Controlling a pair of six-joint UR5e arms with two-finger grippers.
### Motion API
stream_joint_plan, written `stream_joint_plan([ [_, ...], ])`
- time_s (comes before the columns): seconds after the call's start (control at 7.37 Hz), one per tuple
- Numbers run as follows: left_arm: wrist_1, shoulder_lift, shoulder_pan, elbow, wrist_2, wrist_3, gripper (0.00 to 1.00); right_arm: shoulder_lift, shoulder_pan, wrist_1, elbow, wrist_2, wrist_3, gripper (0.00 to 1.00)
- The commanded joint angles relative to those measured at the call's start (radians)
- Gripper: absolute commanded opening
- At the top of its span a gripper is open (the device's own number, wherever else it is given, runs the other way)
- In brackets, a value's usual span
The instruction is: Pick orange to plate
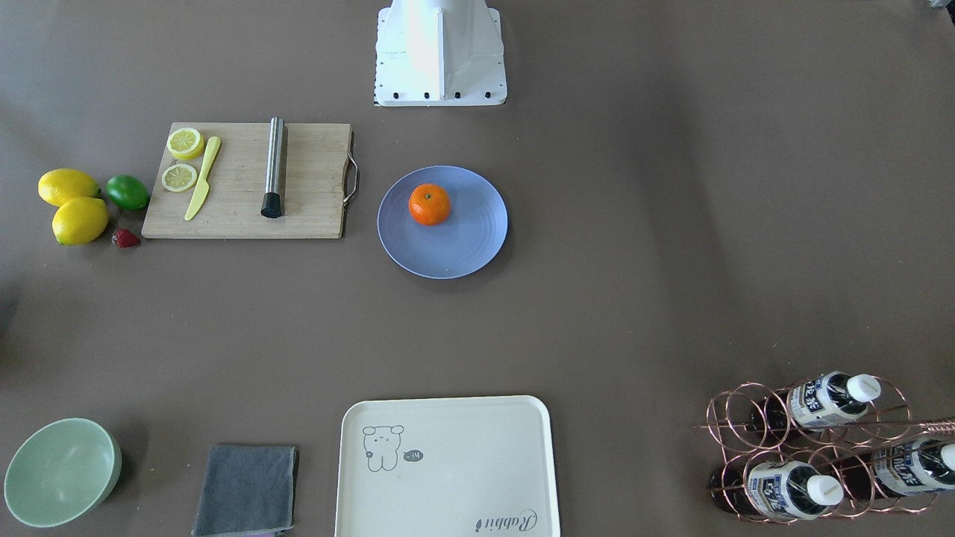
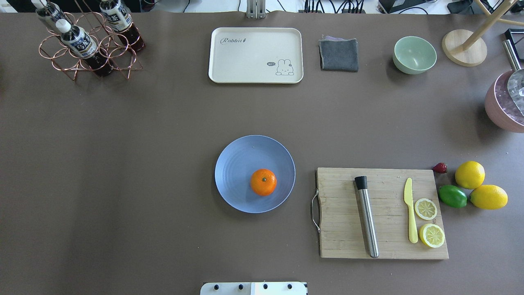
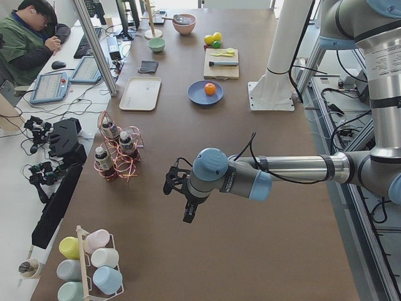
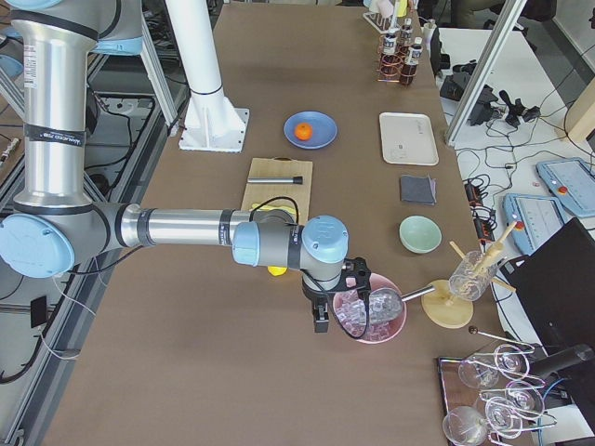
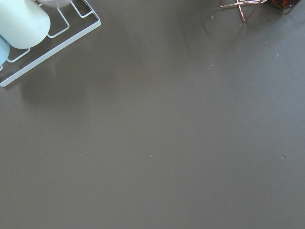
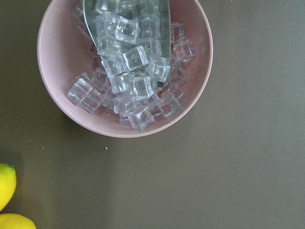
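Your orange [image 2: 263, 182] sits on the plate [image 2: 237, 164], cutting board [image 2: 385, 192] just beside it; left tool [image 3: 187, 213] and right tool [image 4: 341, 311]: both wide open.

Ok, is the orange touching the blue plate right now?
Touching. The overhead view shows the orange resting on the plate, well inside its rim and a little off centre, with no gripper near it.
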Motion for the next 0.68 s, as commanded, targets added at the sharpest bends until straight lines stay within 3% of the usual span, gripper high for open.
stream_joint_plan([
  [0.0,0.0,-0.002,0.0,-0.004,0.0,-0.001,0.98,0.0,-0.002,0.001,-0.001,0.0,0.002,1.0],
  [0.54,0.0,-0.013,0.001,-0.001,0.009,-0.001,0.98,0.012,-0.002,0.001,-0.001,0.0,-0.001,1.0],
])
